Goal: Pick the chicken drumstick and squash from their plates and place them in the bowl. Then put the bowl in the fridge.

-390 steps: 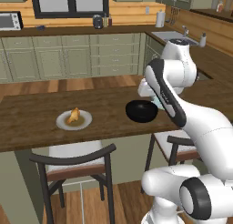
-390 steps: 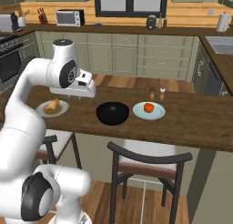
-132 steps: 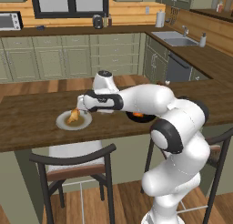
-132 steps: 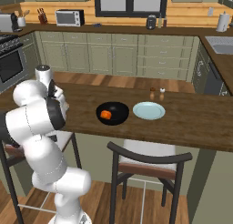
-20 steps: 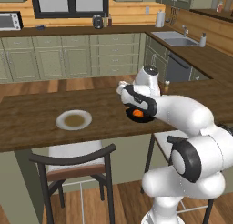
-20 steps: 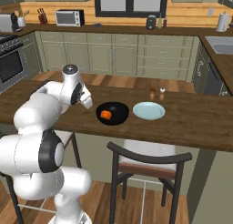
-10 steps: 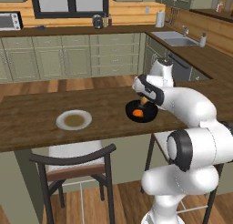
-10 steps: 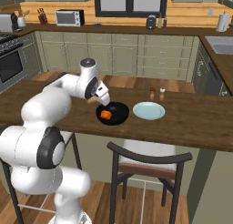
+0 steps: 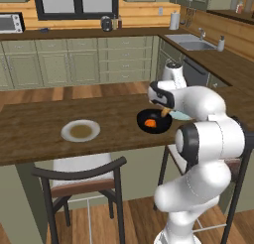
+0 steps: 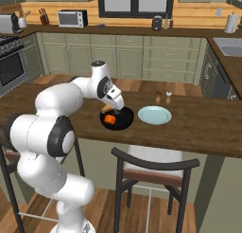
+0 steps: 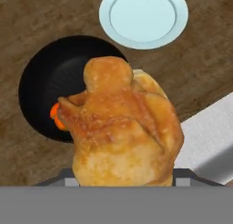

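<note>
While the white arm's two-finger gripper (image 9: 165,112) hangs just above the wooden island counter (image 9: 30,134), its jaws stand partly apart and clamped on the golden-tan, lumpy chicken drumstick (image 11: 123,127), which looms large in the hand view and hides the finger tips themselves. Seen from the right base view, the drumstick (image 10: 109,108) shows as a small tan piece under the hand, over the far left side of the round, deep, glossy black bowl (image 10: 118,118). Inside that bowl lies the small bright orange squash (image 9: 150,122), resting on the bottom toward one side; in the hand view only an orange edge of it (image 11: 55,116) peeks out from behind the meat. Just beside the bowl, on the side away from the arm's base in the right base view, sits a round, flat, pale blue-white plate (image 10: 154,115). Well apart along the counter in the left base view lies a second round pale plate with a brownish centre (image 9: 81,131). Two dark-framed chairs (image 10: 152,173) stand at the counter's near edge.
</note>
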Robot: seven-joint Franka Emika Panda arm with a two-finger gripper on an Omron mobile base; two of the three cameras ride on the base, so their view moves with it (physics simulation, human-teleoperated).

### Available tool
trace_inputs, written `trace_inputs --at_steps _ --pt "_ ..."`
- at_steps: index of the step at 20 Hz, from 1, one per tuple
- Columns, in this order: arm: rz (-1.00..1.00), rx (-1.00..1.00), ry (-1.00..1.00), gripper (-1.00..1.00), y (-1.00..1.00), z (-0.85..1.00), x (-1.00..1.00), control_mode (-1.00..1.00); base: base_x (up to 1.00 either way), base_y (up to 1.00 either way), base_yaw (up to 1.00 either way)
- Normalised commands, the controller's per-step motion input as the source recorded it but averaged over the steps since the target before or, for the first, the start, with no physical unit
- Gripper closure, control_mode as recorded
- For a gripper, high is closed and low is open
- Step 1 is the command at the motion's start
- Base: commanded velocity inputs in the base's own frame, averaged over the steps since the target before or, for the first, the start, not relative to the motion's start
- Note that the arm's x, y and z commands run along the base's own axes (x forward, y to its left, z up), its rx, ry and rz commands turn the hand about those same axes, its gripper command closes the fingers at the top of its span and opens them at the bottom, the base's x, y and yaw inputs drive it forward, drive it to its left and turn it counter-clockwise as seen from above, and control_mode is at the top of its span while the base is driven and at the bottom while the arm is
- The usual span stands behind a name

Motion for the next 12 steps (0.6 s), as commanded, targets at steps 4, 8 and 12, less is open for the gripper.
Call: trace_inputs --at_steps 4,8,12 --pt "0.02 0.00 0.07 1.00 -0.16 -0.30 0.36 -1.00 0.00 0.00 0.00" --pt "0.08 0.03 0.03 1.00 -0.17 -0.12 0.60 -1.00 0.00 0.00 0.00" --pt "0.10 0.01 0.03 1.00 -0.03 -0.31 0.68 -1.00 0.00 0.00 0.00"
